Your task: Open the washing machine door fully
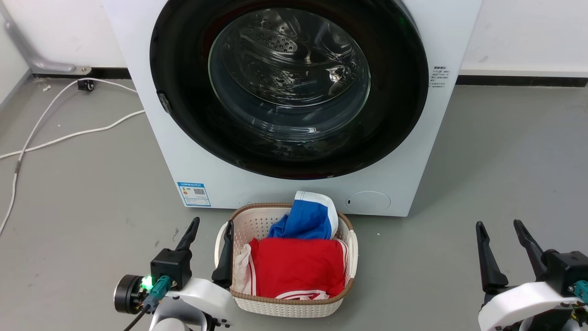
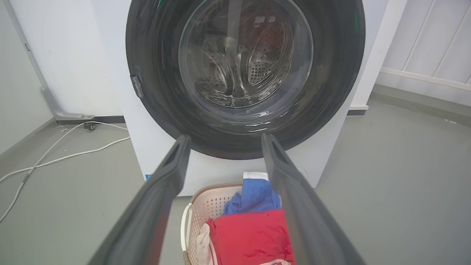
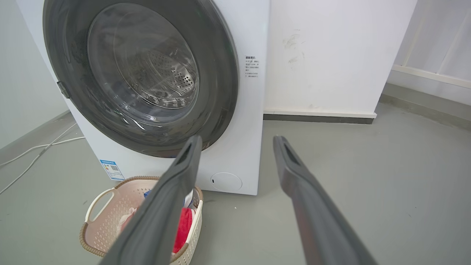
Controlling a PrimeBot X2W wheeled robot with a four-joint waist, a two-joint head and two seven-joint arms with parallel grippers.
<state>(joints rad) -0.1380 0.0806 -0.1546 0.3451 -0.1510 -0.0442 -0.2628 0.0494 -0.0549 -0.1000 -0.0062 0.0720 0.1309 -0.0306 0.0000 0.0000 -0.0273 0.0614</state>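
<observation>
Dark left gripper [image 1: 213, 221]: 7 o'clock, fingers spread, empty, beside the basket [image 1: 285, 308].
Washing machine door [image 1: 289, 87]: 12 o'clock, seemingly shut; catch [image 1: 164, 103] at its 9 o'clock.
Right gripper [image 1: 499, 223]: 5 o'clock, spread, empty.
Risk: fingers slipping off the glossy rim; an arm snagging the basket.

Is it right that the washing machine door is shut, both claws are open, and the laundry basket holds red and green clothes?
Not green: the head view shows the laundry basket holding a red garment and a blue garment. The washing machine door is shut; the left claw and right claw are open.
</observation>
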